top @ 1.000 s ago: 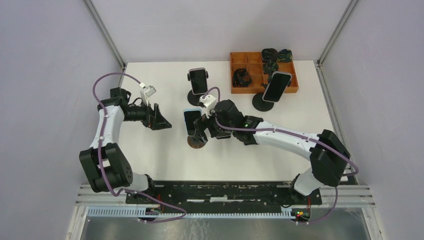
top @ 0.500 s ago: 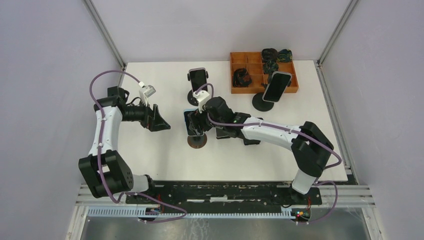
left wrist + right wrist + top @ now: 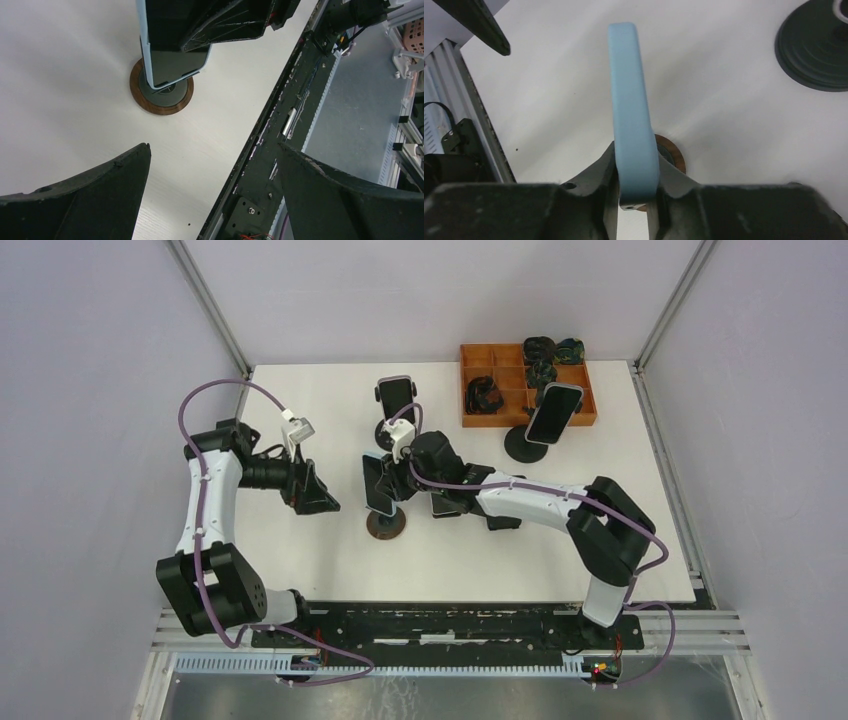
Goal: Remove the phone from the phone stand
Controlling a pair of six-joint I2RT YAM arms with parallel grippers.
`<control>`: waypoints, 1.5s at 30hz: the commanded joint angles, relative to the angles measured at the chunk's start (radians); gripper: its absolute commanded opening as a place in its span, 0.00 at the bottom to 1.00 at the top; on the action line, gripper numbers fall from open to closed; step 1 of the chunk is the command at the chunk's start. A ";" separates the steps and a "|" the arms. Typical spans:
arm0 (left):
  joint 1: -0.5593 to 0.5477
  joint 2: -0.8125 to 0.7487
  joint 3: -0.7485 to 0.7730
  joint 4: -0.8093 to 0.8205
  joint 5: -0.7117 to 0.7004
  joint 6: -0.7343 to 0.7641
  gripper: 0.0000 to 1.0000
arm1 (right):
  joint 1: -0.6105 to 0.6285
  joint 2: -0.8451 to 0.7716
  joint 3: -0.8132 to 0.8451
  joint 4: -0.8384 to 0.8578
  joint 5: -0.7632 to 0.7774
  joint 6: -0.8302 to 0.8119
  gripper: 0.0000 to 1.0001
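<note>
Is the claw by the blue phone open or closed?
Closed. The right claw is shut on the blue phone: in the right wrist view both fingers press against its sides.

three upright phones (image 3: 377,483) (image 3: 396,400) (image 3: 553,412), three round stands (image 3: 386,525) (image 3: 381,432) (image 3: 524,446), one orange divided tray (image 3: 500,421), and two robot arms (image 3: 205,505) (image 3: 530,502).

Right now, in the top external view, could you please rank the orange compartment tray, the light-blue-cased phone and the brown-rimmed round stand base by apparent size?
1. Orange compartment tray, clearly largest.
2. Light-blue-cased phone held by the right end effector; it sits nearer the camera, so unsure against the base.
3. Brown-rimmed round stand base, partly hidden.
</note>
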 commanded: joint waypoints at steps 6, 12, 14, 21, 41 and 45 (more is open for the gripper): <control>0.001 -0.051 0.011 -0.070 0.039 0.161 1.00 | -0.002 -0.010 0.008 0.086 -0.089 0.003 0.02; 0.001 -0.062 -0.002 -0.070 0.014 0.220 1.00 | -0.027 -0.066 0.025 0.142 -0.283 0.018 0.00; 0.001 -0.064 -0.006 -0.070 0.006 0.249 1.00 | -0.047 -0.094 0.019 0.176 -0.370 0.039 0.00; 0.002 -0.083 -0.063 -0.070 0.001 0.389 1.00 | -0.082 -0.161 0.016 0.245 -0.589 0.089 0.00; 0.001 -0.264 -0.146 -0.071 0.218 0.566 1.00 | -0.069 -0.147 -0.020 0.794 -0.754 0.542 0.00; -0.006 -0.260 -0.128 -0.071 0.269 0.541 0.99 | -0.048 -0.132 -0.009 0.811 -0.748 0.554 0.00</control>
